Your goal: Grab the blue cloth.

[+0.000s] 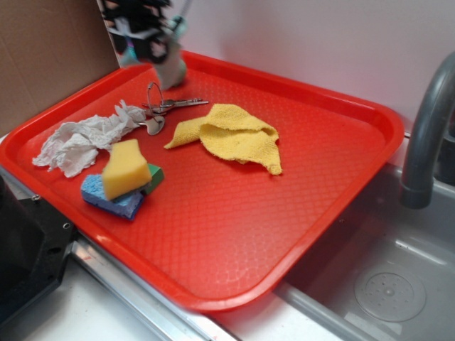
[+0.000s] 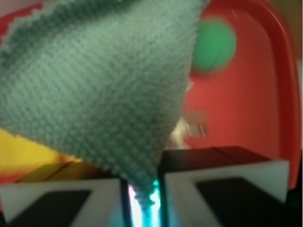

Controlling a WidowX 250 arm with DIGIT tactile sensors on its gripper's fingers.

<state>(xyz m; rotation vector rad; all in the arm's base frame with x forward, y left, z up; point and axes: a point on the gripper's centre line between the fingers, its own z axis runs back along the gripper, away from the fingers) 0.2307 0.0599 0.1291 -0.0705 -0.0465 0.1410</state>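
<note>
My gripper [image 1: 160, 42] hangs over the far left corner of the red tray [image 1: 341, 177], shut on the blue cloth [image 1: 170, 69]. The cloth is lifted and dangles from the jaws just above the tray floor. In the wrist view the pale teal terry cloth [image 2: 99, 90] fills most of the frame and narrows to a pinched corner between the two fingers [image 2: 208, 189], with my gripper [image 2: 142, 194] closed tightly on it.
On the tray lie a yellow cloth [image 1: 234, 135], a bunch of keys [image 1: 167, 106], crumpled white paper [image 1: 82, 142] and a yellow sponge [image 1: 126, 168] stacked on blue and green sponges [image 1: 114, 197]. A grey tap [image 1: 426, 135] and sink [image 1: 387, 284] stand at the right.
</note>
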